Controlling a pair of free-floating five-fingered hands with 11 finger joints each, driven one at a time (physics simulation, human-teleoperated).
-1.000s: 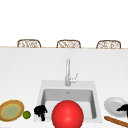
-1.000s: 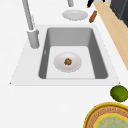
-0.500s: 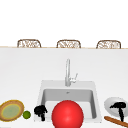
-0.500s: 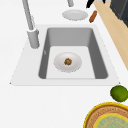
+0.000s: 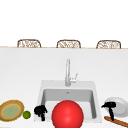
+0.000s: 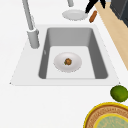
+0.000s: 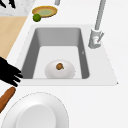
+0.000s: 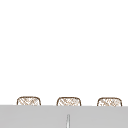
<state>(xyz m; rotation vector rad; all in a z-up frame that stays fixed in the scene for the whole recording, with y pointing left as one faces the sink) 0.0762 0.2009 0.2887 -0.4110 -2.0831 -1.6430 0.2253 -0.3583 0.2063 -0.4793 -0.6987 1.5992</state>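
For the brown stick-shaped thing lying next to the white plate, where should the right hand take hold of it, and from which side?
Probably mid-length, from above. The brown stick lies flat on the counter beside the white plate, long and narrow, so fingers can close across its width. The right hand hangs just above it, fingers pointing forward. The plate's rim crowds one side, so a sideways approach looks less clean.

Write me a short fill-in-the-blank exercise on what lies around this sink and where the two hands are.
1. The right hand hovers over the white ____ right of the sink.
2. The left hand is beside a ____ lime.
3. In the sink basin lies a white dish with a small ____ item on it.

Missing words: plate; green; brown
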